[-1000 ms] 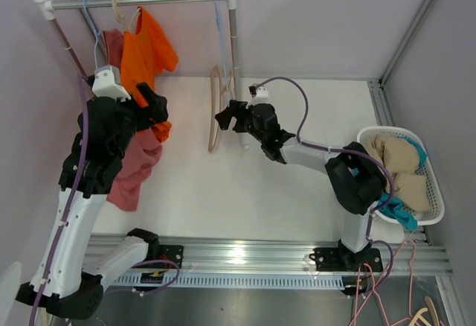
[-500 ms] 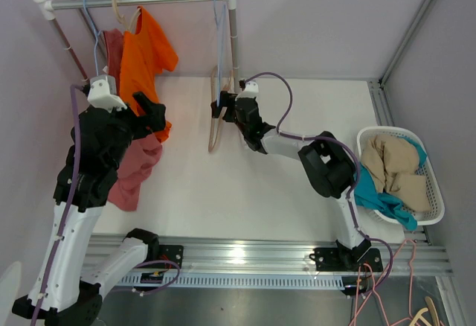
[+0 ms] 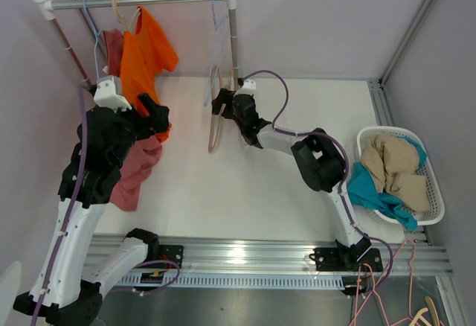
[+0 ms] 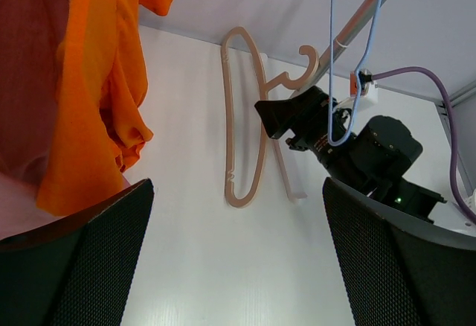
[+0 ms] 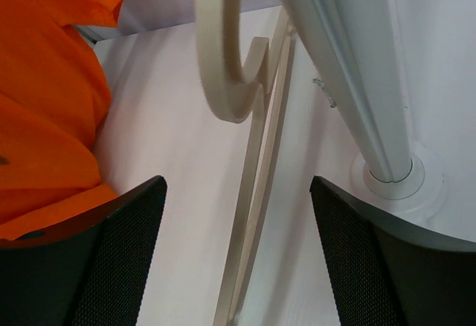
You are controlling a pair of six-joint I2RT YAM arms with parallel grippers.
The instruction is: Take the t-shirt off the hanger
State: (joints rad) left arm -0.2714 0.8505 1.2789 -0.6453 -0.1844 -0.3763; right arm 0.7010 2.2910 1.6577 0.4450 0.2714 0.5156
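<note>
We see the orange t-shirt point(image 3: 146, 54) hanging on its hanger point(image 3: 134, 19) near the left end of the rail point(image 3: 163, 0). Below that end, our left gripper point(image 3: 154, 110) stands wide open and empty. Under the rail's right end, our right gripper point(image 3: 221, 104) faces a bare hanger point(image 5: 216, 50), jaws apart, gripping nothing.

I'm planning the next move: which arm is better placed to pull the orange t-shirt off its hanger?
Left. The left end effector, open, hangs right beside the orange t-shirt; the right end effector is over at the empty beige hanger by the rack post.
</note>
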